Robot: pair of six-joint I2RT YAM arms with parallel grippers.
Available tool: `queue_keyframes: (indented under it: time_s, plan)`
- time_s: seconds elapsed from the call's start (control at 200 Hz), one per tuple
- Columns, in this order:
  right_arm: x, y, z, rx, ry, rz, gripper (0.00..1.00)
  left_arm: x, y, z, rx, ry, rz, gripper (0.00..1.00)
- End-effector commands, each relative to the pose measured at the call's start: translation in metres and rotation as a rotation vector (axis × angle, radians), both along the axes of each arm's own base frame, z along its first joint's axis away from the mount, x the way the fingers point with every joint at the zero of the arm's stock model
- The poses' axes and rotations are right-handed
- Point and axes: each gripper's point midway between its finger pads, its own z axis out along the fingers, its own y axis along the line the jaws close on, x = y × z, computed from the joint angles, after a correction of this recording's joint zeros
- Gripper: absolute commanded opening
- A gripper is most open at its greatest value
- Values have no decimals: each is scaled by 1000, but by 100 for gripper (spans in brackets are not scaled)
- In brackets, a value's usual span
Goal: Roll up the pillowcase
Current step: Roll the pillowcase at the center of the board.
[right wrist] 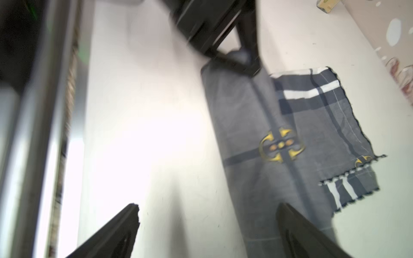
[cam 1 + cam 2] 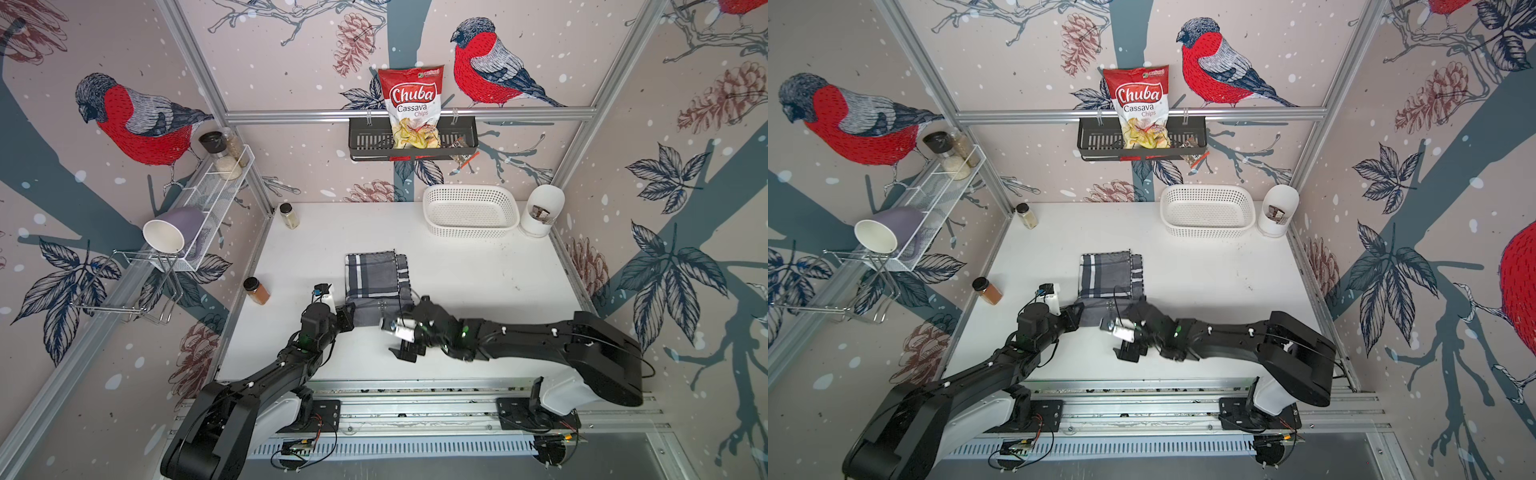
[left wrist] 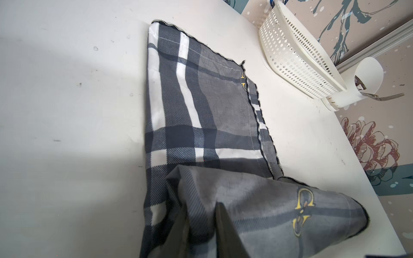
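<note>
Pillowcase (image 2: 374, 282): folded plaid cloth lying on the white surface (image 2: 478, 291), near-middle, in front of both arms.
Top views: both show the far edge stepped in two layers (image 2: 1136, 270). The near end is partly hidden under the arms' wrists.
Left wrist view: shows what the top views hide. The near end (image 3: 257, 212) is raised in a fold over a dark finger (image 3: 225, 232), with a yellow emblem on the fold.
Right wrist view: blurred. Shows a yellow emblem (image 1: 281, 145) at a stripe crossing.
Left gripper (image 2: 349, 316): jaws closed narrow on the near left end of the cloth.
Right gripper (image 2: 405, 352): jaws spread wide, gripping nothing, near the cloth's near right end and apart from it.
Wire shelf (image 2: 195, 257): left wall. Holds a lilac mug (image 2: 174, 232) on its side and jars (image 2: 220, 153).
Black rack (image 2: 365, 141): back wall. Holds a chips bag (image 2: 411, 104) and a small packet (image 2: 459, 149).
White basket (image 2: 469, 230): far right of the surface, well apart from the cloth.
White holder (image 2: 540, 199): just beside the basket. The left wrist view shows a fork (image 3: 388, 97) in it.
</note>
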Motion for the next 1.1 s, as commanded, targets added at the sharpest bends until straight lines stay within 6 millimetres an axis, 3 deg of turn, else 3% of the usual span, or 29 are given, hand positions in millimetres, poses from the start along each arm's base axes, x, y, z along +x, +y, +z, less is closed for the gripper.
queue_keyframes:
  time_s: [0.0, 0.08, 0.155, 0.255, 0.305, 0.355, 0.395, 0.475, 0.54, 0.68, 0.78, 0.815, 1.095]
  plan:
    - [44, 21, 52, 41, -458, -189, 100, 3, 3, 1, 8, -1, 19, 24]
    - [45, 33, 22, -82, -441, -168, 99, 3, 4, 0, 9, 5, 25, 24]
    - [48, 38, 6, -114, -444, -157, 98, 4, 4, 0, 6, 7, 26, 24]
    - [57, 42, -13, -159, -384, -151, 82, 4, 4, 1, 4, 10, 26, 24]
    - [60, 41, -24, -190, -344, -145, 64, 4, 6, 3, 3, 8, 32, 24]
    - [61, 40, -32, -214, -297, -139, 31, 5, 7, 6, 1, 1, 40, 27]
    - [61, 40, -37, -220, -257, -140, 0, 5, 10, 7, 0, -1, 51, 35]
    - [54, 38, -41, -233, -151, -132, 0, 6, 20, 10, -2, 3, 105, 67]
    - [42, 35, -43, -241, -12, -105, 0, 5, 30, 15, -1, -5, 152, 79]
    - [17, 34, -25, -193, 400, -55, 0, -1, 42, 33, -24, -74, 202, 87]
    - [8, 33, -8, -185, 681, -36, 0, -8, 41, 46, -54, -152, 184, 87]
    - [6, 32, -5, -192, 767, -34, 0, -9, 40, 49, -63, -169, 174, 92]
    - [6, 36, -1, -285, 1209, 38, 0, -15, 8, 52, -102, -188, -13, 96]
